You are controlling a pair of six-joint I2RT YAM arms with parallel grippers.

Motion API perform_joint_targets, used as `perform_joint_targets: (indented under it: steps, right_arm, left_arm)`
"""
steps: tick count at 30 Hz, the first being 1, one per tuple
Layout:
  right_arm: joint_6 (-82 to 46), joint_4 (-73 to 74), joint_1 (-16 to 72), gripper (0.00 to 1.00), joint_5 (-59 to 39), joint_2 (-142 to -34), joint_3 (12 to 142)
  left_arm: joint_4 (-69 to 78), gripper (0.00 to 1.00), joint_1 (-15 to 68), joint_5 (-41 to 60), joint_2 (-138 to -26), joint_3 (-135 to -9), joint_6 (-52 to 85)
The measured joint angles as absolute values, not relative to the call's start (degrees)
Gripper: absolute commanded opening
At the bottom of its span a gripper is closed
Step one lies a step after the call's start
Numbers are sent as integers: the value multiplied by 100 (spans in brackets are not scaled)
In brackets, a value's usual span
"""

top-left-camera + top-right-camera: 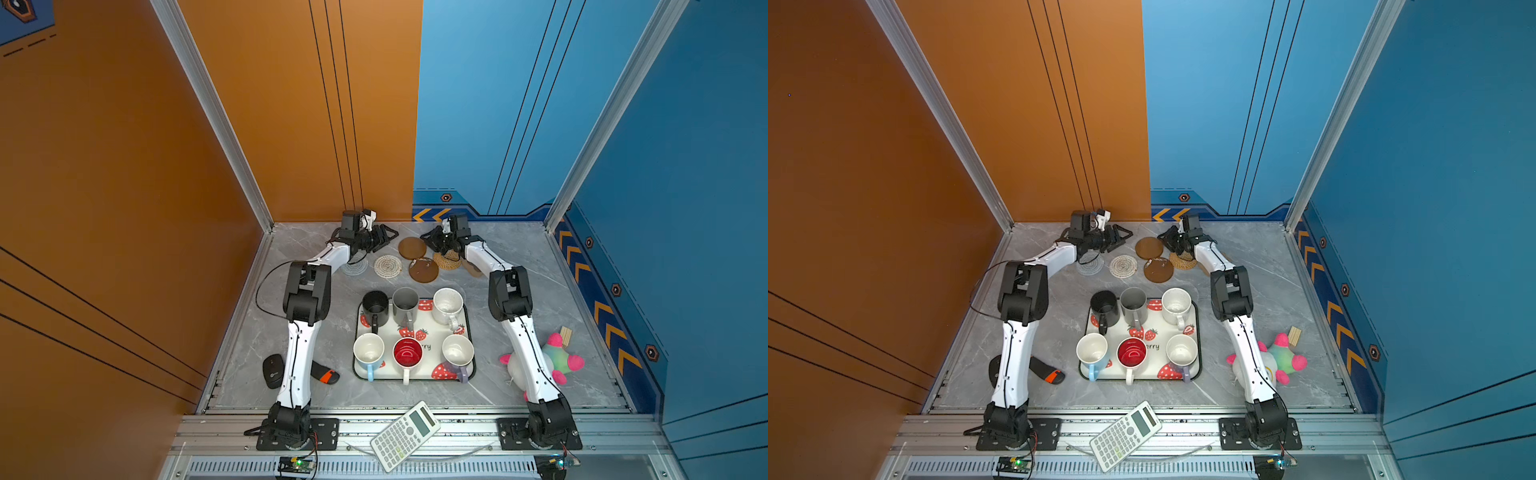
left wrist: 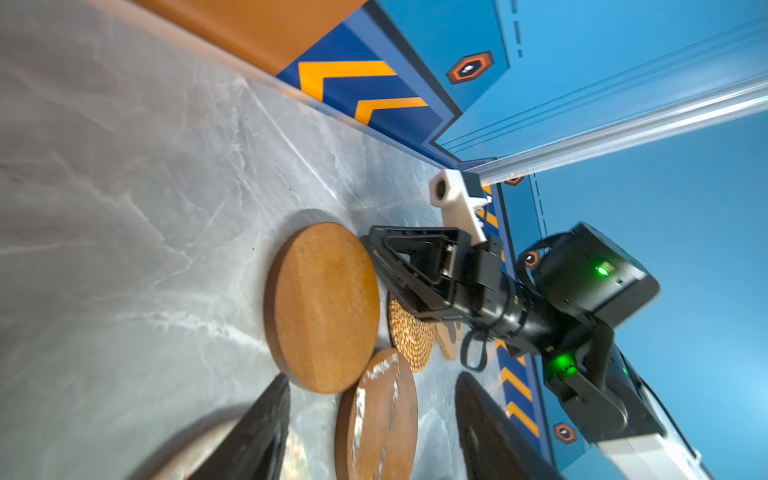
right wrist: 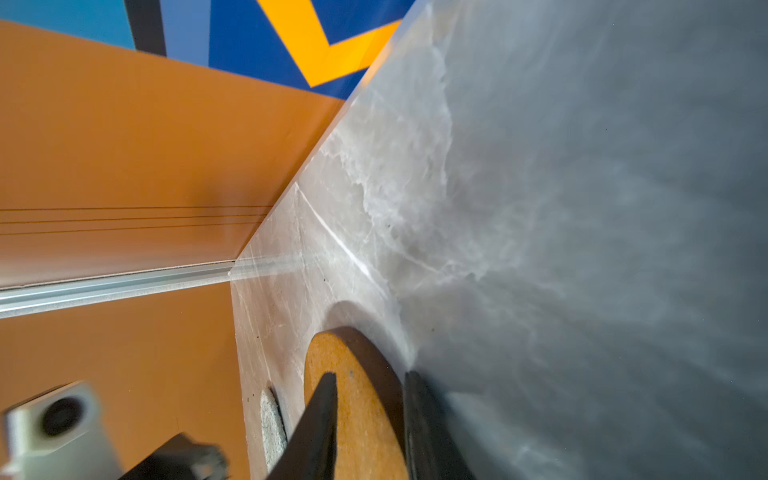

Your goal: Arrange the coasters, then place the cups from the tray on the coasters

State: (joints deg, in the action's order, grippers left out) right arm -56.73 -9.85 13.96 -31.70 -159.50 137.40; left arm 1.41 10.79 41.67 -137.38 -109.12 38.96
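Where the counter (image 1: 336,345) runs back beyond the tray (image 1: 388,374), the six coasters lie in a loose cluster. Off the tray's far left corner sits the grey woven round (image 1: 354,267). Then, going along the tray's far edge: white woven round (image 1: 387,266), far brown disc (image 1: 412,248), near brown disc (image 1: 423,270) with pale marks, tan woven round (image 1: 448,261). The paw-shaped coaster (image 1: 473,269) is mostly hidden under the right arm.

Right fingers (image 1: 430,243): narrowly parted and set across the far brown disc's rim (image 3: 332,353), one over its face and one outside its edge. They don't grip it yet.

Left fingers (image 1: 388,237): spread wide, nothing in them, above the counter beyond the tray's far left corner.

All six cups stand on the tray, in two rows of three.
- Far row: black cup (image 1: 375,305), grey cup (image 1: 405,303), speckled cup (image 1: 448,305).
- Near row: light blue cup (image 1: 368,351), red-lined cup (image 1: 408,352), lavender cup (image 1: 457,352).
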Motion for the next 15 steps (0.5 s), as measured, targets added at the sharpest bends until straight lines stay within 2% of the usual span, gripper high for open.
perform_joint_targets:
  steps: [4, 11, 15]
  right_arm:
    - [-5671, -991, 1435, 28, -3225, -15954, 13747]
    - [-5607, -1007, 1468, 28, -3345, -15965, 13751]
    - [-5564, -1009, 1485, 28, -3378, -15968, 13753]
  left_arm:
    - [-690, 54, 1129, 3837, -13382, -10871, 3221]
    - [-1726, 28, 1313, 3599, -13314, -10586, 2582]
    - [-1977, 26, 1391, 3594, -13402, -10573, 2460]
